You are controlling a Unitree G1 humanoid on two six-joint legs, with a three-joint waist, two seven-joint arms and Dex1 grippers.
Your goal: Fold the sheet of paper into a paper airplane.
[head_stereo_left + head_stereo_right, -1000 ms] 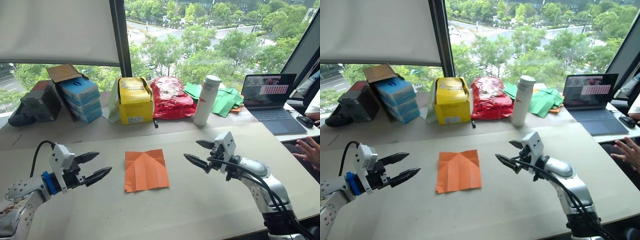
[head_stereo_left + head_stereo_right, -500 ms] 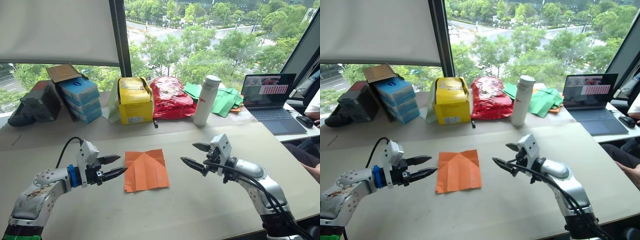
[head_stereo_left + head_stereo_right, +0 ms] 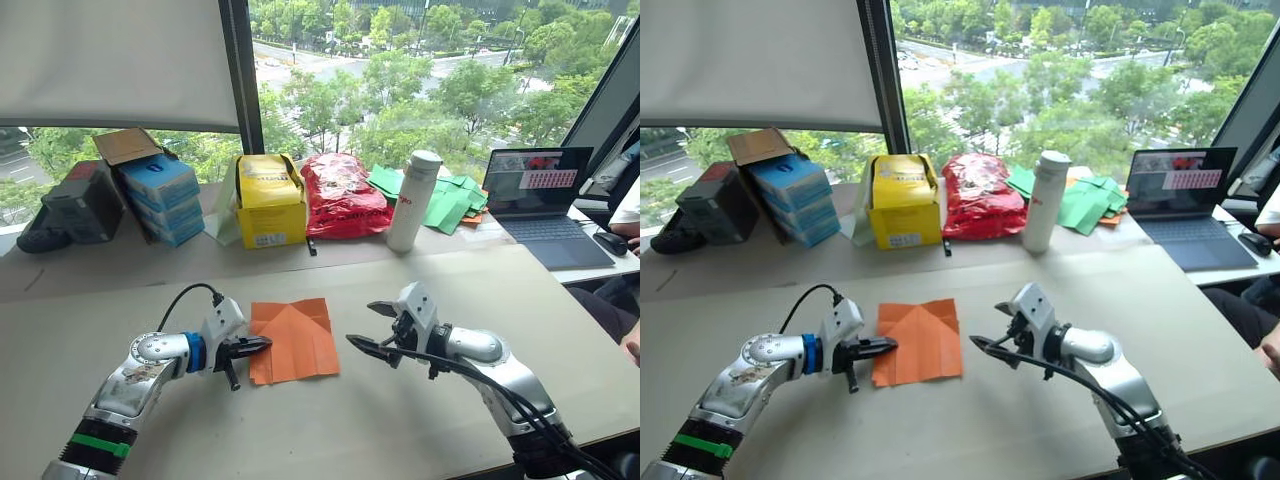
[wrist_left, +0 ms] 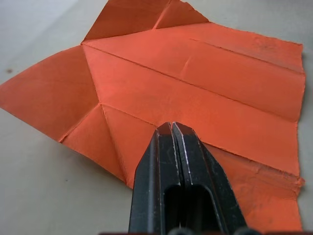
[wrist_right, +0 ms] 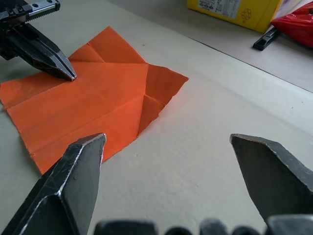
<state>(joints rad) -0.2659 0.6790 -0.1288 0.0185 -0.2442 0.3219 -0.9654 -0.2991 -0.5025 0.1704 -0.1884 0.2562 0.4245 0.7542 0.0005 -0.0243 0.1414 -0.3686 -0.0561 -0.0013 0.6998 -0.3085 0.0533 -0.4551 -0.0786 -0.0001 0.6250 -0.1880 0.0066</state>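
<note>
The left tool (image 3: 255, 343) has reached the sheet of paper (image 3: 293, 340).

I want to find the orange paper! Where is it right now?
The sheet of paper lies flat on the table between both grippers, in front of the yellow box. The left gripper touches its left edge.

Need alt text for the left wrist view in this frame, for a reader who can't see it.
The left gripper, its two black fingers pressed together, has its tip on the creased orange sheet of paper, which lies flat on a pale table. Two corners of the sheet at the far end are folded in toward its centre crease.
</note>
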